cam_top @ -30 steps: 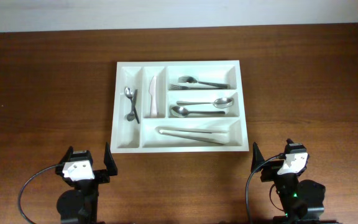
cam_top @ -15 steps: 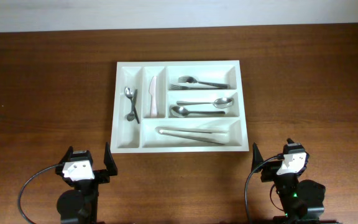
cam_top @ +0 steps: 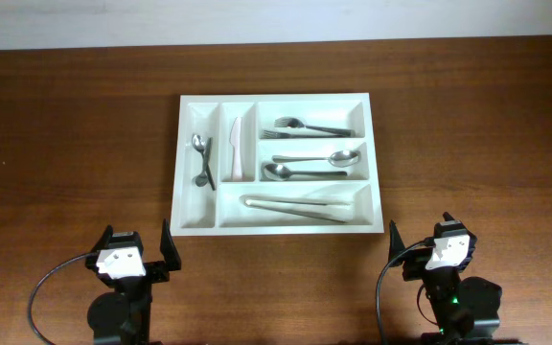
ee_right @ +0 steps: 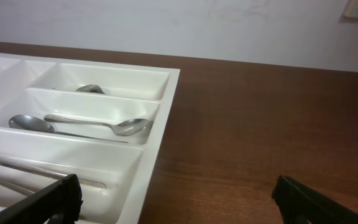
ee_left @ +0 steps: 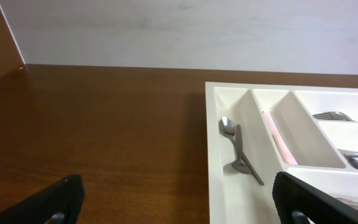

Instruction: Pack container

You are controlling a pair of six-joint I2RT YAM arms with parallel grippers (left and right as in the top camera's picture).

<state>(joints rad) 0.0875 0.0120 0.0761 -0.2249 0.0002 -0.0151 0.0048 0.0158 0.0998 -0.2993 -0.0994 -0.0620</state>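
The container (cam_top: 276, 97) is a white cutlery tray in the middle of the brown table. Its two narrow upright compartments hold a small spoon with a dark utensil (cam_top: 200, 159) and a pale knife (cam_top: 235, 149). Forks (cam_top: 301, 126), two spoons (cam_top: 314, 164) and tongs (cam_top: 296, 205) lie in its three long compartments. My left gripper (cam_top: 137, 243) stands open near the front edge, below the tray's left corner. My right gripper (cam_top: 422, 241) stands open below the right corner. Both are empty and apart from the tray. The left wrist view shows the container's left rim (ee_left: 211, 155), the right wrist view its right rim (ee_right: 166, 118).
Bare wooden table (cam_top: 75, 144) lies left and right of the tray and between the two arms. A pale wall (ee_left: 185, 31) runs along the table's far edge.
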